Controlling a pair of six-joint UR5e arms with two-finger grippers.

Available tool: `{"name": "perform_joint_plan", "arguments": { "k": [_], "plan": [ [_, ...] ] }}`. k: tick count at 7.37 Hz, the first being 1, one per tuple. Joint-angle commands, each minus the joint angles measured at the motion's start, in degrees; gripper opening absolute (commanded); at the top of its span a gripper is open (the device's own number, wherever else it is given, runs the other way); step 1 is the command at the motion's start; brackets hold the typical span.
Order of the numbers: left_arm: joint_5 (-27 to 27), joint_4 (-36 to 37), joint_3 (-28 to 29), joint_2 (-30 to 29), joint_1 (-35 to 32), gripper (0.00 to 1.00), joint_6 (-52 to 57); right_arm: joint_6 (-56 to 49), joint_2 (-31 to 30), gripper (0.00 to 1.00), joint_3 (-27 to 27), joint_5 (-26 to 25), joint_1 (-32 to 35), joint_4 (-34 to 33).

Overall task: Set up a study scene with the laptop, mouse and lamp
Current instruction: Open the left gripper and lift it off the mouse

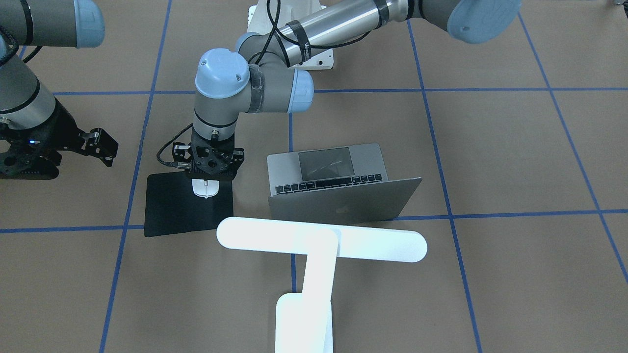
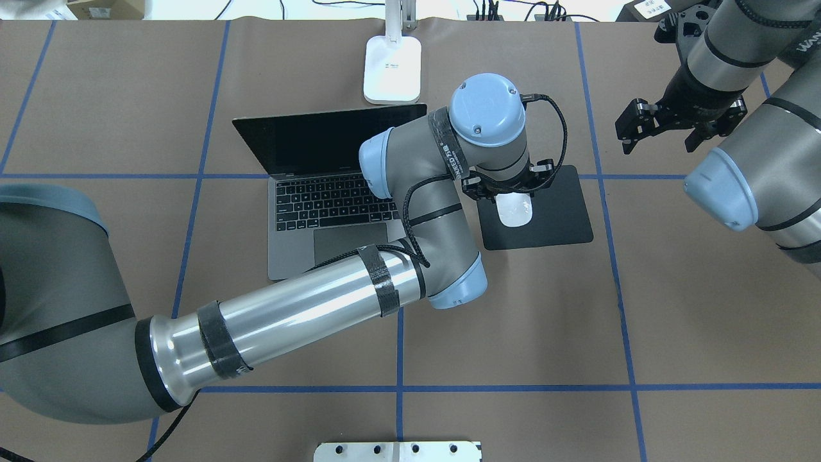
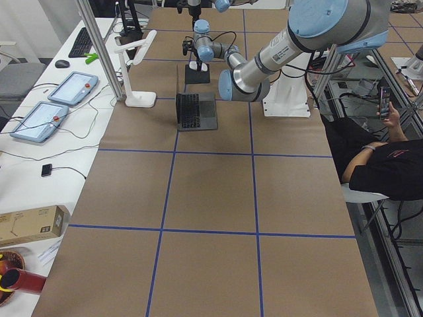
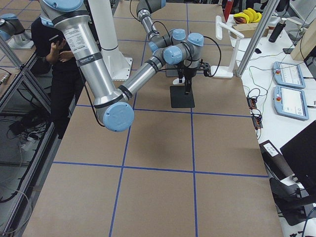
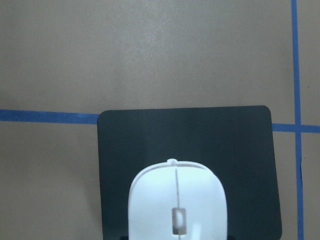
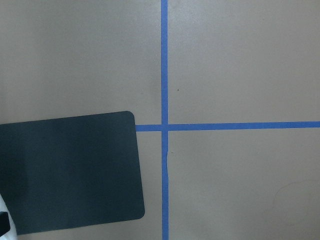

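The white mouse (image 1: pixel 205 189) (image 5: pixel 177 200) is held above a black square mat (image 1: pixel 171 211), to the right of the laptop in the overhead view. My left gripper (image 1: pixel 206 179) (image 2: pixel 510 192) stands straight down over the mouse, shut on it, with dark finger tips against both its sides. The grey laptop (image 2: pixel 321 199) is open, its dark screen facing me. Behind the laptop stands the white T-shaped lamp (image 1: pixel 321 240), with its base (image 2: pixel 392 67) at the table's far edge. My right gripper (image 2: pixel 664 131) hangs open and holds nothing, off the mat's far right corner.
The left arm's forearm (image 2: pixel 308 308) crosses low over the laptop's front right corner. A white bolted pedestal (image 2: pixel 397 451) sits at the near edge. Blue tape lines grid the brown table (image 2: pixel 673 308). A seated person (image 3: pixel 383 158) is beside the table.
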Motion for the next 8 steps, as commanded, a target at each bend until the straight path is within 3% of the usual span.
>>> {"name": "perform_joint_plan", "arguments": {
  "k": [1, 7, 8],
  "plan": [
    [0.08, -0.01, -0.06, -0.10, 0.00, 0.73, -0.04, 0.00, 0.00, 1.00, -0.06, -0.09, 0.00, 0.00],
    [0.00, 0.07, -0.40, -0.10, 0.00, 0.74, 0.13, 0.00, 0.00, 1.00, -0.06, -0.18, 0.00, 0.00],
    [-0.09, 0.34, -1.02, -0.01, -0.09, 0.77, 0.48, 0.00, 0.00, 1.00, -0.06, -0.18, 0.00, 0.00]
  ]
}}
